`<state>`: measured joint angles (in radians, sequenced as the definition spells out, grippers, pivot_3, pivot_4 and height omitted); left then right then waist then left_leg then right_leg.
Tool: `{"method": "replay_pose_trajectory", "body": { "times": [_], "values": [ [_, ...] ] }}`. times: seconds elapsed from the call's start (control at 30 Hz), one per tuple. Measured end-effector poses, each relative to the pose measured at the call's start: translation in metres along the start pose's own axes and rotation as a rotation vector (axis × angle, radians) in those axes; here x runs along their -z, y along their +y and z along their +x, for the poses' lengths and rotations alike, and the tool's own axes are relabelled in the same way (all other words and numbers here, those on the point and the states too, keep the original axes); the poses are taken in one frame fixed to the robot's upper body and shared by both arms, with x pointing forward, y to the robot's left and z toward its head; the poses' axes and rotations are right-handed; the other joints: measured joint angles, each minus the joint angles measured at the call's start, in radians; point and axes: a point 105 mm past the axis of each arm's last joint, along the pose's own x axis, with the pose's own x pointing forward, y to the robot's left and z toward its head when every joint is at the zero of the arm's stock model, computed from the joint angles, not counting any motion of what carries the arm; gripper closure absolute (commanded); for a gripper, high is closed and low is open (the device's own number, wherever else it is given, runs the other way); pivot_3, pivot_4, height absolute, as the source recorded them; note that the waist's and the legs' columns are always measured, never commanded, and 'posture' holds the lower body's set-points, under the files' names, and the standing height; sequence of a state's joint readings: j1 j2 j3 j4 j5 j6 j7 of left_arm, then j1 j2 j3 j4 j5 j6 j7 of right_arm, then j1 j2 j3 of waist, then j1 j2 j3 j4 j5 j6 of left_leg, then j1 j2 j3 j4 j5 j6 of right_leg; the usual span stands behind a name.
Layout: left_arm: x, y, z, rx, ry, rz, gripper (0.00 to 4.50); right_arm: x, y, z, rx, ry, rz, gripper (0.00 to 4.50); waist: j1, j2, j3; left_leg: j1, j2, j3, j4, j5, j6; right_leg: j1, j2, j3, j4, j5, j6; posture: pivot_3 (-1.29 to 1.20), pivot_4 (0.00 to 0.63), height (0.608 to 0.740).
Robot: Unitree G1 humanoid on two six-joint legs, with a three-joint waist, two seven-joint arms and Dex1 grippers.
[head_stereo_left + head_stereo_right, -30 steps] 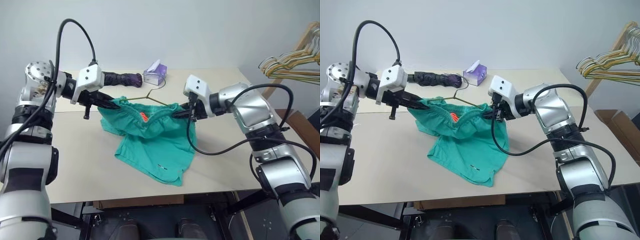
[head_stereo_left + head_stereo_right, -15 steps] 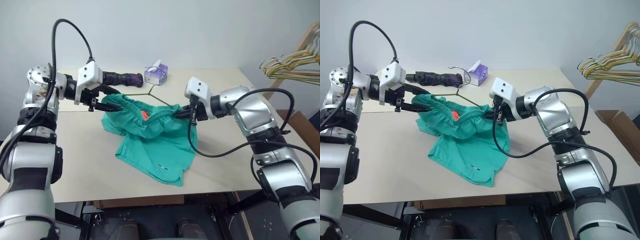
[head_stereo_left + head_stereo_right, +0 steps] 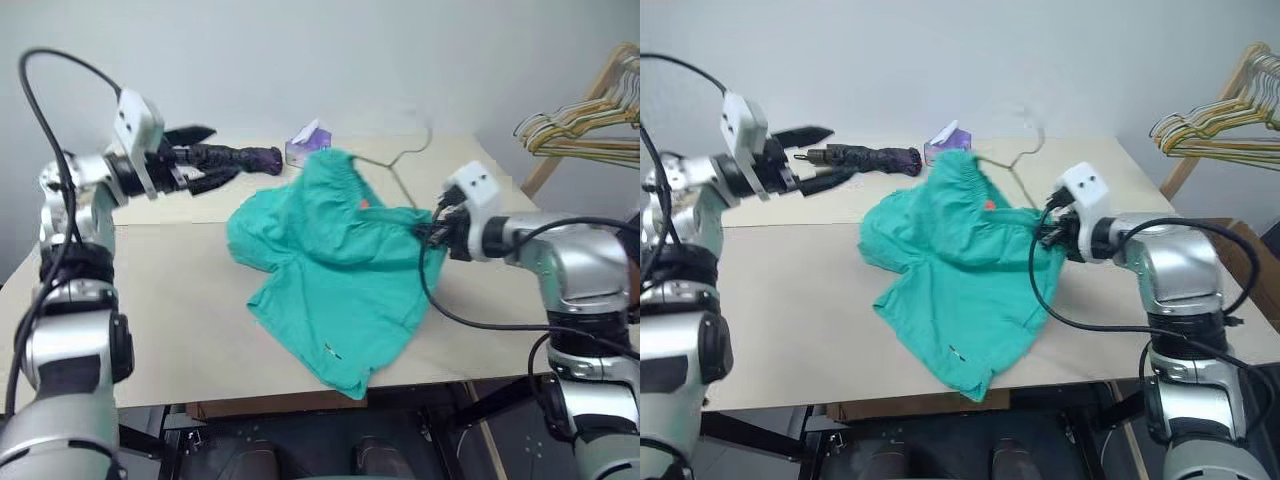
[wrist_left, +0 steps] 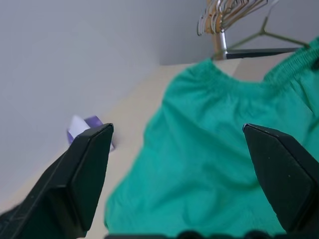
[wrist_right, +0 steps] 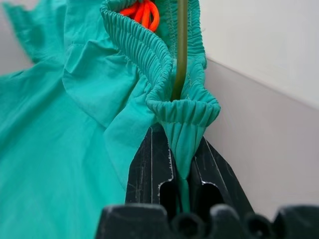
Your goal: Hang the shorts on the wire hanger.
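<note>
Shorts hanging from one pinch; slip-off risk.

The right gripper (image 5: pixel 182 172) is clenching the waistband of the shorts (image 3: pixel 335 270) with the wire hanger (image 3: pixel 395 165) running inside the fold; the left gripper (image 4: pixel 184 164) is standing spread wide, grasping nothing, beside the garment; the shorts are draping over the table (image 3: pixel 170 320), one end raised; the far waistband end, now unsupported, is likely to slide off the wire, and any tug could be pulling the fabric free.
</note>
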<state>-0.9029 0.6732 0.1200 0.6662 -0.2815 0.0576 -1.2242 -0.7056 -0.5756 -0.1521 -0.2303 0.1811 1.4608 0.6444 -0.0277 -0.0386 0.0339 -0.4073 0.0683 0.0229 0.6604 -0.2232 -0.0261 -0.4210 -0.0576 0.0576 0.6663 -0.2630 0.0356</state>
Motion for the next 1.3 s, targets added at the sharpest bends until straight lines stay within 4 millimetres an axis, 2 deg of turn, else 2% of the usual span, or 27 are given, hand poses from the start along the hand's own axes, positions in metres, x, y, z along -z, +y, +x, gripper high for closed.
{"method": "replay_pose_trajectory", "body": {
  "times": [0.1, 0.17, 0.23, 0.37, 0.63, 0.73, 0.83, 0.97, 1.13, 1.3],
  "values": [
    [0.005, -0.013, 0.001, 0.014, 0.0, -0.034, 0.0, 0.021, -0.022, -0.01, 0.126, 0.053, 0.154, 4.49, -0.006, 0.0, 0.0, -0.001, 0.0, 0.0, 0.0, 0.0, 0.0, 0.0, 0.0, 0.0, -0.001, 0.0, 0.0, -0.1, 0.0, 0.74],
    [0.001, -0.019, 0.001, 0.012, -0.022, -0.045, 0.0, 0.039, -0.041, -0.018, 0.248, 0.069, 0.232, 4.49, -0.013, 0.0, 0.0, -0.001, -0.001, 0.0, 0.0, 0.0, 0.0, 0.0, -0.001, 0.0, -0.001, 0.0, 0.0, -0.13, 0.0, 0.74],
    [-0.004, -0.025, 0.003, 0.014, -0.056, -0.046, 0.0, 0.048, -0.059, -0.027, 0.368, 0.061, 0.292, 4.49, -0.024, 0.001, -0.001, 0.0, -0.001, 0.0, 0.0, 0.0, 0.0, 0.001, -0.001, 0.001, -0.001, 0.0, 0.0, -0.14, 0.0, 0.74],
    [-0.014, -0.038, 0.007, 0.037, -0.126, -0.054, 0.0, 0.049, -0.097, -0.054, 0.68, -0.008, 0.462, 4.49, -0.06, 0.006, -0.004, 0.002, -0.001, 0.0, -0.001, 0.0, 0.0, 0.002, -0.001, 0.002, 0.0, 0.0, 0.0, -0.16, 0.0, 0.74],
    [-0.029, -0.041, 0.011, 0.037, -0.217, -0.072, 0.0, 0.032, -0.13, -0.097, 1.05, -0.069, 0.733, 4.49, -0.141, 0.012, -0.007, 0.003, -0.002, 0.0, -0.002, 0.0, 0.0, 0.003, -0.001, 0.003, -0.001, 0.0, 0.0, -0.15, 0.0, 0.74],
    [-0.033, -0.041, 0.01, 0.031, -0.232, -0.074, 0.0, 0.027, -0.139, -0.105, 1.136, -0.075, 0.791, 4.49, -0.164, 0.013, -0.008, 0.004, -0.001, -0.001, -0.003, 0.0, 0.0, 0.003, -0.001, 0.003, -0.001, 0.0, 0.0, -0.14, 0.0, 0.74],
    [-0.044, -0.05, 0.008, 0.08, -0.258, -0.06, 0.0, 0.015, -0.148, -0.107, 1.175, -0.096, 0.814, 4.49, -0.183, 0.016, -0.008, 0.004, -0.002, -0.001, -0.003, 0.0, 0.0, 0.003, -0.001, 0.004, -0.001, 0.0, 0.0, -0.13, 0.0, 0.74],
    [-0.049, -0.061, 0.005, 0.112, -0.267, -0.046, 0.0, 0.004, -0.166, -0.116, 1.206, -0.136, 0.865, 4.49, -0.184, 0.021, -0.007, 0.007, -0.002, 0.0, -0.005, 0.0, 0.0, 0.006, -0.001, 0.004, -0.002, 0.0, 0.0, -0.12, 0.0, 0.74],
    [-0.06, -0.068, 0.002, 0.143, -0.334, -0.069, 0.0, -0.006, -0.18, -0.112, 1.141, -0.17, 0.964, 4.49, -0.18, 0.022, -0.006, 0.021, -0.003, 0.001, -0.016, 0.0, 0.0, 0.018, -0.002, 0.005, -0.007, 0.0, 0.0, -0.1, 0.0, 0.74],
    [-0.073, -0.079, -0.002, 0.211, -0.423, -0.114, 0.0, -0.002, -0.193, -0.106, 1.14, -0.145, 0.98, 4.49, -0.178, 0.023, -0.006, 0.022, -0.004, 0.002, -0.017, 0.0, 0.0, 0.019, -0.002, 0.006, -0.009, 0.0, 0.0, -0.09, 0.0, 0.74]
  ]
}}
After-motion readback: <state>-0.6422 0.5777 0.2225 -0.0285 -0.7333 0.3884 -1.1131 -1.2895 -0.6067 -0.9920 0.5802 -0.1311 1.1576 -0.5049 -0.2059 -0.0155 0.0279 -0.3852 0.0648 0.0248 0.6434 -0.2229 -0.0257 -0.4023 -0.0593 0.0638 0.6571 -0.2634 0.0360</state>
